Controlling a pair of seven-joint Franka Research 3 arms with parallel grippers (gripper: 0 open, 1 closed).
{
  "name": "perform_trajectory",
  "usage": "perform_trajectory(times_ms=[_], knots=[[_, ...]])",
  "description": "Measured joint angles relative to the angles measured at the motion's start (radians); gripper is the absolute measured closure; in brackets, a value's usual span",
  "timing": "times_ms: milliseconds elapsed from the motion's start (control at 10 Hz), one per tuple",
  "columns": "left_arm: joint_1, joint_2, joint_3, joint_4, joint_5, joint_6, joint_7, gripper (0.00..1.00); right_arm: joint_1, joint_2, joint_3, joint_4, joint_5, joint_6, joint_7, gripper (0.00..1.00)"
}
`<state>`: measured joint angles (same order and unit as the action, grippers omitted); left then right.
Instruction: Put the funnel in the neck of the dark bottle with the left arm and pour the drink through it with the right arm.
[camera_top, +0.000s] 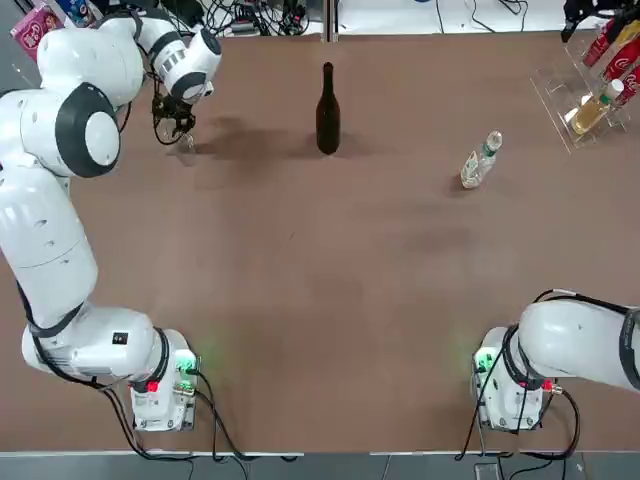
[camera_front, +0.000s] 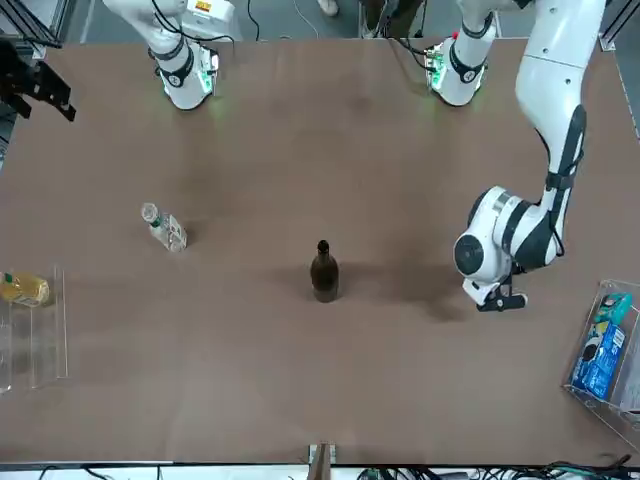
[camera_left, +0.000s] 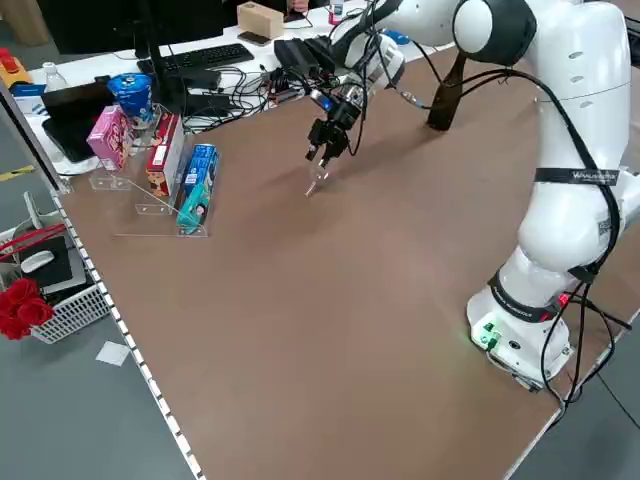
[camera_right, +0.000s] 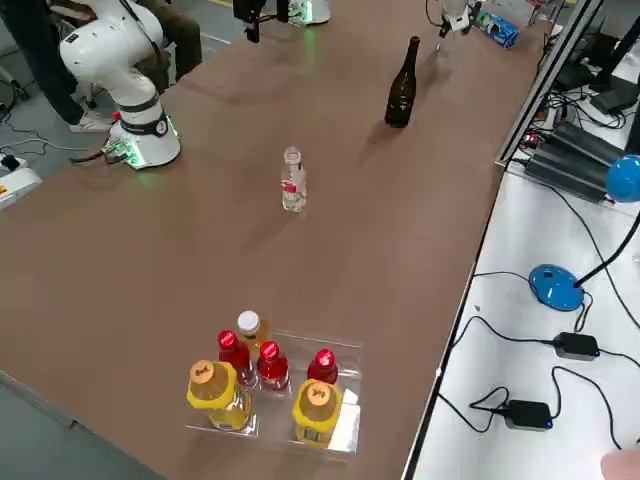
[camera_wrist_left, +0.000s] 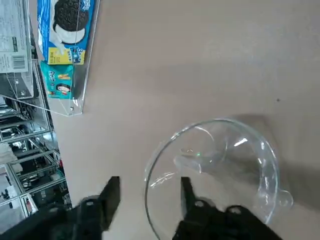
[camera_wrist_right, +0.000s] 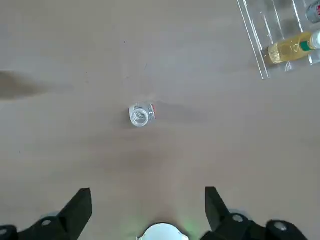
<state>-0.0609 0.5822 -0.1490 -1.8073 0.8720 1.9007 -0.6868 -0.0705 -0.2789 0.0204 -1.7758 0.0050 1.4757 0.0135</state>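
The clear funnel (camera_wrist_left: 215, 170) lies on the table at the far left (camera_top: 188, 144). My left gripper (camera_wrist_left: 147, 187) hangs low over it (camera_top: 178, 128), open, with one finger inside the cone's mouth, the other outside, and the thin rim in the gap between them. The dark bottle (camera_top: 327, 112) stands upright at the far middle (camera_front: 323, 272), well apart from the funnel. The drink (camera_top: 480, 160), a small clear bottle, stands to the right of it (camera_wrist_right: 141, 114). My right gripper (camera_wrist_right: 147, 207) is open and empty, high above the table on the near right.
A clear rack of snack boxes (camera_left: 170, 160) stands at the table's left edge, close to the funnel (camera_wrist_left: 62, 45). A clear rack with yellow and red bottles (camera_top: 590, 90) sits at the far right corner. Cables and a keyboard lie beyond the far edge.
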Motion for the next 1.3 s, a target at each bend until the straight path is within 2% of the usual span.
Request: perform_trajectory(times_ms=[100,200,300,500,600,900,1100,1300], knots=[[0.000,0.000,0.000,0.000,0.000,0.000,0.000,0.49,0.000,0.000,0.000,-0.003,0.000,0.000,0.000,0.00],[0.000,-0.001,0.000,0.000,0.000,0.000,0.002,0.59,0.000,0.000,0.000,-0.004,0.000,0.000,0.000,0.00],[0.000,-0.001,0.000,0.001,0.001,0.000,0.005,0.63,0.000,0.000,0.000,-0.004,0.000,0.000,0.000,0.00],[-0.002,-0.003,-0.001,0.004,0.001,0.000,0.017,0.78,0.000,0.000,0.000,-0.008,0.000,-0.002,0.000,0.00],[-0.002,-0.008,0.000,0.006,0.009,-0.005,0.021,0.96,0.000,0.000,0.000,-0.012,0.000,-0.002,0.000,0.00],[-0.002,-0.015,-0.002,0.005,0.012,-0.006,0.044,0.96,0.000,0.000,0.000,-0.015,0.000,-0.001,0.000,0.00],[-0.001,-0.043,-0.005,0.008,-0.014,-0.007,0.128,0.96,0.000,0.000,0.000,-0.015,0.000,0.003,0.000,0.00],[-0.001,-0.143,-0.008,0.020,-0.201,-0.029,0.326,0.96,0.000,0.000,0.000,-0.015,0.000,0.012,0.000,0.00]])
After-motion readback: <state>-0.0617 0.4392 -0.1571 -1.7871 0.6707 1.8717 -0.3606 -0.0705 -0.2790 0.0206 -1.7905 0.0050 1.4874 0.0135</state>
